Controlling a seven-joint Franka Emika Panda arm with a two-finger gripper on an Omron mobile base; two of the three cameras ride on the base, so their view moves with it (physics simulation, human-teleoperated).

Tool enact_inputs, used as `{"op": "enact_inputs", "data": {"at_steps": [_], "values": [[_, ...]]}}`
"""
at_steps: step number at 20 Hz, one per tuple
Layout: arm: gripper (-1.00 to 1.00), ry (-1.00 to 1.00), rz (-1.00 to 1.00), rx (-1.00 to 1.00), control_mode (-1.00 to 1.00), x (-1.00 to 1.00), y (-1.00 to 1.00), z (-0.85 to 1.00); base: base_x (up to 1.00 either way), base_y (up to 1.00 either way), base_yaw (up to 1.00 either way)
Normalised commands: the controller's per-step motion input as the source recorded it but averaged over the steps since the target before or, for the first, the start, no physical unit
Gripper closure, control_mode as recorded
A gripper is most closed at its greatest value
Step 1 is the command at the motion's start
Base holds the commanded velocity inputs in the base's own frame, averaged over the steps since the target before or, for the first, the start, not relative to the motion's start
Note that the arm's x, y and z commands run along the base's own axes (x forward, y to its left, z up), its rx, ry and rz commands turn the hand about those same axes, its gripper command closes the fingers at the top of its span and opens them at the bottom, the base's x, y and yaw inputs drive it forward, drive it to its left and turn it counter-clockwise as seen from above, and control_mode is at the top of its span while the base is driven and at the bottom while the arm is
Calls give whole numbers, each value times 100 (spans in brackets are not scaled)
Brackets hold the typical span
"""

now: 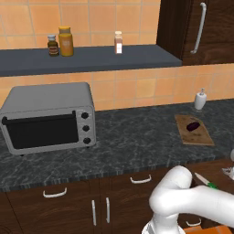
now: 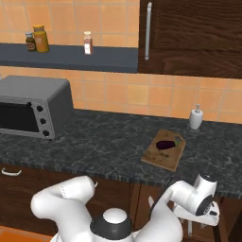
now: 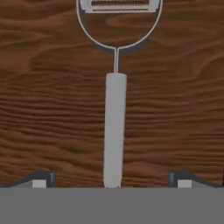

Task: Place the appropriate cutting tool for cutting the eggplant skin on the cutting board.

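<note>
The knife [image 1: 204, 180], slim with a silvery pointed blade and bright green handle, shows low at the right of the left base view, below the table's front edge and just beside the arm's white link; what it rests on cannot be told. The cutting board [image 1: 201, 136], a flat light-brown wooden rectangle, lies on the dark speckled stone table [image 1: 132, 141] near its right end, with the small dark purple eggplant [image 1: 193, 126] on its far half and bare wood on the near half. A white soap dispenser [image 1: 200, 99] stands behind the board by the tiled wall, and a boxy grey toaster oven [image 1: 48, 119] sits well apart to the left, leaving a broad open stretch between them. The arm [image 2: 189, 196] folds down in front of the table, below its edge. The hand [image 3: 111, 179] is open, fingertips spread wide, over a grained wooden surface where a peeler [image 3: 114, 127] with a round grey handle and a wire hoop head lies centred between them.
</note>
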Motion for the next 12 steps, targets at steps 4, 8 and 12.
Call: {"op": "enact_inputs", "data": {"at_steps": [4, 8, 12], "values": [[-100, 4, 9, 0, -100, 0, 0, -62, 0, 0, 0], [-100, 1, 8, 0, -100, 0, 2, -61, 0, 0, 0], [100, 0, 9, 0, -100, 0, 0, -59, 0, 0, 0]]}}
